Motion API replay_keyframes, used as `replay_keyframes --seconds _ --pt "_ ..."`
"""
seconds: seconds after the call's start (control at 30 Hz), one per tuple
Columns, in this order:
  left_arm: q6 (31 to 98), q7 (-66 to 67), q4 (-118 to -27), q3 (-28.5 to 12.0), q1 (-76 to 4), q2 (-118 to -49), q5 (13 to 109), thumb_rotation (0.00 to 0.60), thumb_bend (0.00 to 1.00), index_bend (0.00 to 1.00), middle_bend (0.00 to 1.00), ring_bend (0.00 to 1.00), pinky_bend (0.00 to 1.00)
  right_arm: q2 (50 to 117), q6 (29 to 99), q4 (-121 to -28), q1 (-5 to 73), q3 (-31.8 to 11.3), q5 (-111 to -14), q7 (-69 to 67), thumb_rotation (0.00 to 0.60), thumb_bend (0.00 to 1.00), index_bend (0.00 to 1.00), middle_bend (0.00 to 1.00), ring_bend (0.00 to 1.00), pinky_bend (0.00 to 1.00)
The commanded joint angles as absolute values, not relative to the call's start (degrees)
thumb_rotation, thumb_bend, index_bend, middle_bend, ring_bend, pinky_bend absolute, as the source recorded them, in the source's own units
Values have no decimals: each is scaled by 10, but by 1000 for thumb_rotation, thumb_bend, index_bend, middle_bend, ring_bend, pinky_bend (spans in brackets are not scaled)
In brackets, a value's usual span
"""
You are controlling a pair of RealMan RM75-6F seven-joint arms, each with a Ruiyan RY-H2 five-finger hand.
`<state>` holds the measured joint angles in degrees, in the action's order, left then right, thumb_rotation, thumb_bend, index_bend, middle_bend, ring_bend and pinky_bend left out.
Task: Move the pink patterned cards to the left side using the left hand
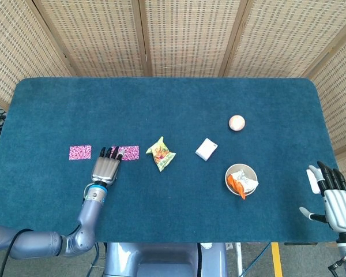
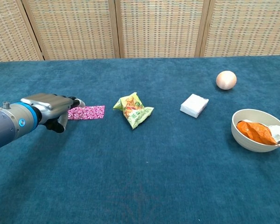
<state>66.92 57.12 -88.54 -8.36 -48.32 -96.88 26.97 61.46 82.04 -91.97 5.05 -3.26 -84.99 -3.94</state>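
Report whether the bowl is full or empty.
Not empty. The bowl holds an orange packet and something white at its right edge.
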Motion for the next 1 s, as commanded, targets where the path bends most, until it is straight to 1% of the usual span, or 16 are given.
replay_keyframes --seconds 0.03,0.37,0.57,0.8,1.0 --pt "664 576 -870 -86 -489 -975 261 600 955 56 0 0 0 615 819 -919 51 -33 -848 -37 600 131 0 0 0 0" --pt "649 586 -830 -85 -500 -993 241 600 955 56 0 0 0 617 814 -917 53 -34 -843 -36 600 131 0 0 0 0" --pt "642 590 -818 -75 -500 -1003 238 600 956 56 0 0 0 617 815 -918 52 -34 -843 -35 600 131 0 0 0 0" --pt "650 602 -828 -56 -494 -996 241 600 957 56 0 0 0 618 815 -920 52 -33 -846 -30 600 131 0 0 0 0" --pt "664 604 -856 -38 -484 -980 253 600 956 56 0 0 0 619 817 -922 52 -31 -849 -25 600 131 0 0 0 0"
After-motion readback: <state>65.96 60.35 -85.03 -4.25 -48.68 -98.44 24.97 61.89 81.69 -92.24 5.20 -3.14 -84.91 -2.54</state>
